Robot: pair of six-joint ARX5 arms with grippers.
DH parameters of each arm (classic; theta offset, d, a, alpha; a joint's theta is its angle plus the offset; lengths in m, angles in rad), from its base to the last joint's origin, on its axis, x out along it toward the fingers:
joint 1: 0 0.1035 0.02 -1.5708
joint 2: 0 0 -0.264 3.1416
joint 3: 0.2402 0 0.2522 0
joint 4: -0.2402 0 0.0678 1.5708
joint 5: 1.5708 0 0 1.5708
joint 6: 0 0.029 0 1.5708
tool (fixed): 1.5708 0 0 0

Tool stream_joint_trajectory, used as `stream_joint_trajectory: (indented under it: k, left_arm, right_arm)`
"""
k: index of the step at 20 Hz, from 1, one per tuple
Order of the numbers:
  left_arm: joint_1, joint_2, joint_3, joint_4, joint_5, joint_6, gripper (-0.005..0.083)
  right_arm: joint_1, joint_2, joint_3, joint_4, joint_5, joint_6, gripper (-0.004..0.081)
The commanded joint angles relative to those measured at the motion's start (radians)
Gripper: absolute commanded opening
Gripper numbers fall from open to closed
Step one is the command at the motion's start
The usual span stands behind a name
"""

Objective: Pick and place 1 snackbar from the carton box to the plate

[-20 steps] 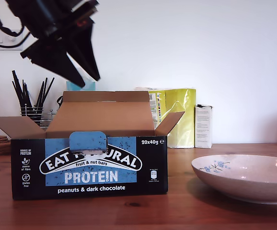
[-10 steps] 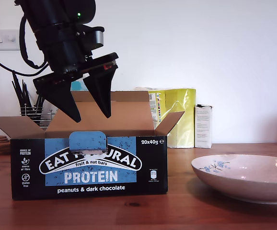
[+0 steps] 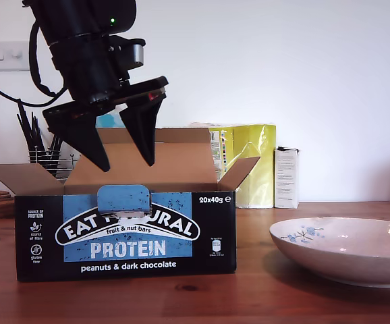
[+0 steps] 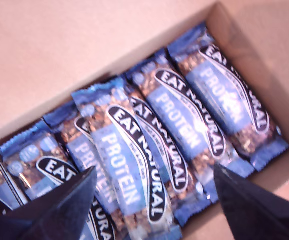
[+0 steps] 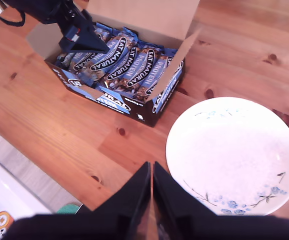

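Descent has nearly stopped in the exterior view: since half a second ago my first gripper [image 3: 124, 158] hangs almost unmoved, jaws spread, above the brown cardboard carton box [image 3: 124, 233], so a grasp seems near.

First wrist view: the blue-wrapped snackbar [image 4: 134, 160] lies between them, untouched.

Second wrist view: my second gripper [image 5: 151, 200], jaws closed and empty, hovers beside the bare cream plate [image 5: 234, 155].

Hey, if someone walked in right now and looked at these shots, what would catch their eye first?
Probably my first gripper, open and hanging above the carton box toward the exterior view's left. Next, the blue snackbars packed side by side inside it. The plate sits bare at that view's right.
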Motion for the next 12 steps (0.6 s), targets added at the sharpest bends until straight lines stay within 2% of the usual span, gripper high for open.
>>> stream_joint_trajectory:
  k: [1, 4, 12]
  left_arm:
    - [-0.002, 0.031, 0.0, 0.003, -0.003, -0.013, 0.0684]
    - [-0.002, 0.035, 0.0, 0.005, -0.018, -0.013, 0.0735]
    - [-0.001, 0.116, 0.0, 0.045, -0.056, -0.025, 0.0729]
  right_arm:
    - [0.021, -0.002, 0.001, 0.015, 0.008, 0.002, -0.0013]
    - [0.047, 0.003, 0.001, 0.035, 0.008, 0.002, -0.0013]
    - [0.051, 0.003, 0.001, 0.05, 0.008, 0.002, -0.0013]
